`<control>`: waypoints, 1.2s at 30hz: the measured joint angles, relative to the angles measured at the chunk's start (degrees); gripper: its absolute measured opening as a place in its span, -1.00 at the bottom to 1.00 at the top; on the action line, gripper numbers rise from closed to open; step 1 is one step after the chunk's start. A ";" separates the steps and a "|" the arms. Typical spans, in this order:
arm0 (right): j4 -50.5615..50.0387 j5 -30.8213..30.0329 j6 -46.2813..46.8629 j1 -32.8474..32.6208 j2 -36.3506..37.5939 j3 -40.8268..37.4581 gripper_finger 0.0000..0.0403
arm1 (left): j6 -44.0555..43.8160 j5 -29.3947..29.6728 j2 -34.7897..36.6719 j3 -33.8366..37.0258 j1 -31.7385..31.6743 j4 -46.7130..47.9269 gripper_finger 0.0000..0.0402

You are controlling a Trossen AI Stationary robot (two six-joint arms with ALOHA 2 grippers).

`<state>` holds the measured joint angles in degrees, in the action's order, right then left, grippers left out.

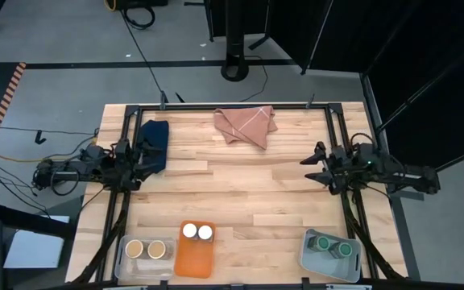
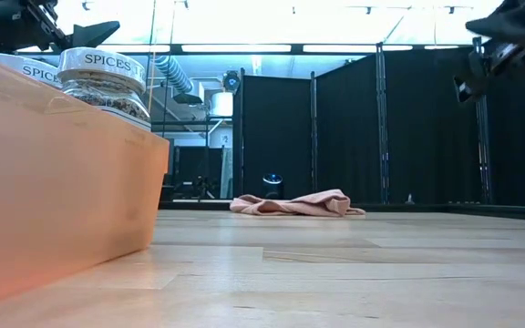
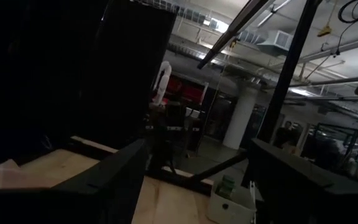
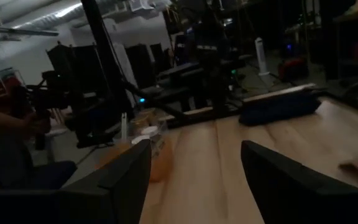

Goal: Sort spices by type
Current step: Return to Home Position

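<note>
Left gripper [image 1: 143, 159] hangs at the worktop's [image 1: 240, 185] left edge, fingers spread, nothing between them, tips over the dark blue cloth [image 1: 156, 138] that lies near the far-left corner. Along the near edge at the left end is a clear bin [image 1: 145, 268] with two tan-lidded jars [image 1: 135, 248] side by side in it. Just beside it on its right is an orange bin [image 1: 195, 260] with two white-lidded jars [image 1: 189, 231] at its far end, side by side; the low view shows "SPICES" printed on them. Pink cloth [image 1: 246, 125] lies crumpled at the middle of the far edge. Gray bin [image 1: 329, 267] is toward the near-right corner with two green-lidded jars [image 1: 324, 242] inside, next to each other. Right gripper [image 1: 311, 167] hangs at the right edge, fingers apart, holding nothing, well apart from every bin.
</note>
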<state>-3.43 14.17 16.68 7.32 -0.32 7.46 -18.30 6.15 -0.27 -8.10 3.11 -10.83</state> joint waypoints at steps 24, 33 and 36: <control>13.41 14.43 5.22 17.06 -0.35 -7.12 0.29 | 4.26 0.50 0.02 7.56 0.04 -3.86 0.42; 13.63 14.46 3.28 19.71 -0.31 -7.10 0.27 | 4.21 2.11 0.24 7.61 0.06 -0.88 0.42; 12.65 14.46 1.29 20.60 -0.33 -7.10 0.28 | 4.52 2.25 0.24 7.61 0.07 -2.15 0.42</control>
<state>9.22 28.62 17.96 27.93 -0.64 0.36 -13.78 8.40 -0.03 -0.49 3.18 -12.98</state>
